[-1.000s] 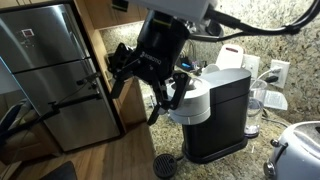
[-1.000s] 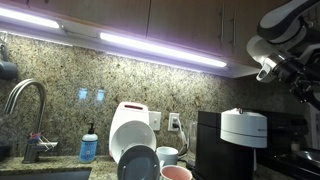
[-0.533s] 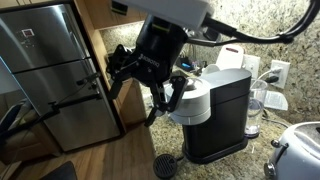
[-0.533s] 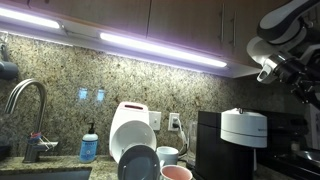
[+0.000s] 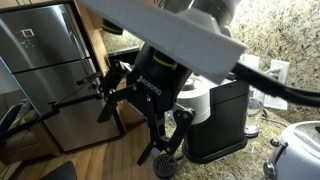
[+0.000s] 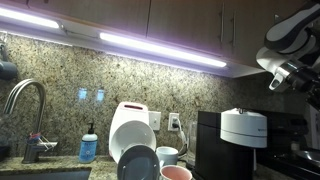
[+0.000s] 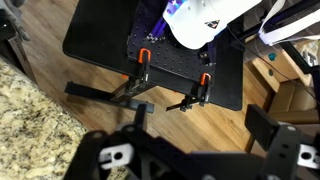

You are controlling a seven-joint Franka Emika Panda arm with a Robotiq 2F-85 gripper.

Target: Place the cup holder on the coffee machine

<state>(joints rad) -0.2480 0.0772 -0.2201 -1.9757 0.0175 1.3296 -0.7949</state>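
- Since the fingers [image 5: 160,146] stand wide apart with nothing between them, the gripper [image 5: 128,132] is empty. The wrist view shows the same gap, with only floor [image 7: 200,130] behind it.
- The cup holder [image 5: 166,168] lies flat on the counter [image 5: 250,165], just below and beside the lower fingertip. That finger partly covers it, so I cannot tell whether they touch.
- From the fingers, the cup holder lies downward and a little toward the machine [image 5: 225,125]. It sits at the machine's foot, not on it.
- The cup holder is round, so there is no long axis to line up with. As I judge it, the fingers need only centre over it and straddle its rim.
- The wrist view does not show the cup holder, so the fingers are probably not yet aimed squarely at it.
- There is only one arm, so there is no choice of which one reaches.
- The pickup looks not yet done. A thin cup holder lying flat on stone may slip from a shallow pinch.
- The arm hides the ledge under the machine's head, where the cup holder should go.
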